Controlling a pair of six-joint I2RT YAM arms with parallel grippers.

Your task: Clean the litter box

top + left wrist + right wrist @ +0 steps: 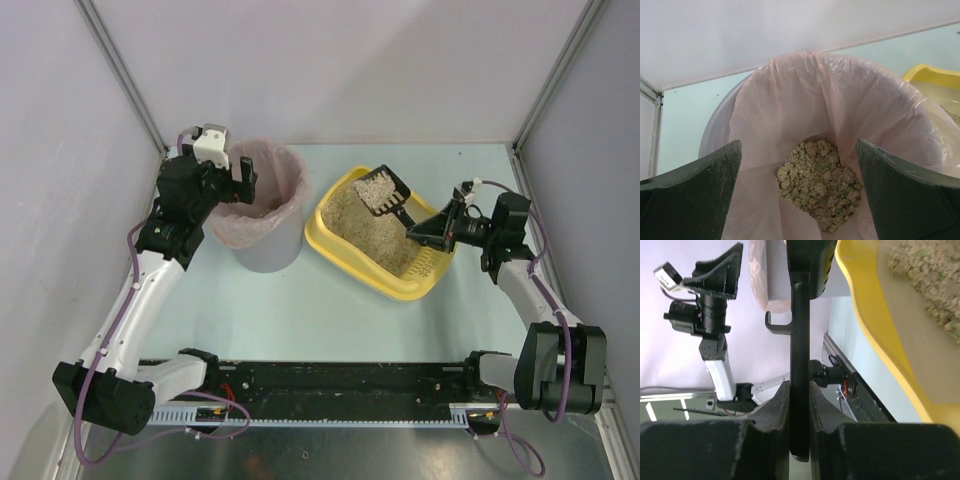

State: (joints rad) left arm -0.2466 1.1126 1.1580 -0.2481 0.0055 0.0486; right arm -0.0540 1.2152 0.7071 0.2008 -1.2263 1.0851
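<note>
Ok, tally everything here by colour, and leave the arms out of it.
Yellow: 1, the litter box
Grey: 1, the bin
Pink: 1, the bag liner
Black: 1, the scoop
Total: 4

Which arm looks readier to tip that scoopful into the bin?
Right: the right gripper is shut on the loaded scoop over the litter box; the left gripper sits open and empty at the bin's rim.
</note>
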